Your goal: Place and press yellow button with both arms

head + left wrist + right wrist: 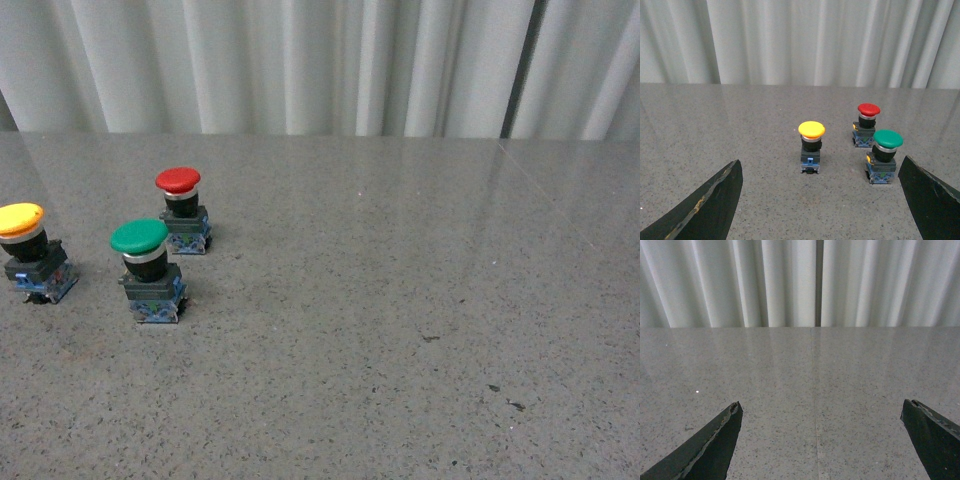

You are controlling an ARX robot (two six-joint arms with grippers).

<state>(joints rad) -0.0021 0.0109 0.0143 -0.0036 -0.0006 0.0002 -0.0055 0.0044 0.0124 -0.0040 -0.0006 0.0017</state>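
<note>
The yellow button (28, 250) stands upright at the far left edge of the grey table in the front view. It has a yellow cap, black body and blue-grey base. In the left wrist view the yellow button (811, 146) stands ahead of my left gripper (820, 167), whose jaws are wide open and empty. My right gripper (821, 407) is open and empty over bare table; no button shows in its view. Neither arm shows in the front view.
A green-capped button (148, 270) stands right of the yellow one, and a red-capped button (182, 211) behind it. Both show in the left wrist view, green (885, 156) and red (866, 125). A white curtain (300, 60) hangs behind the table's far edge.
</note>
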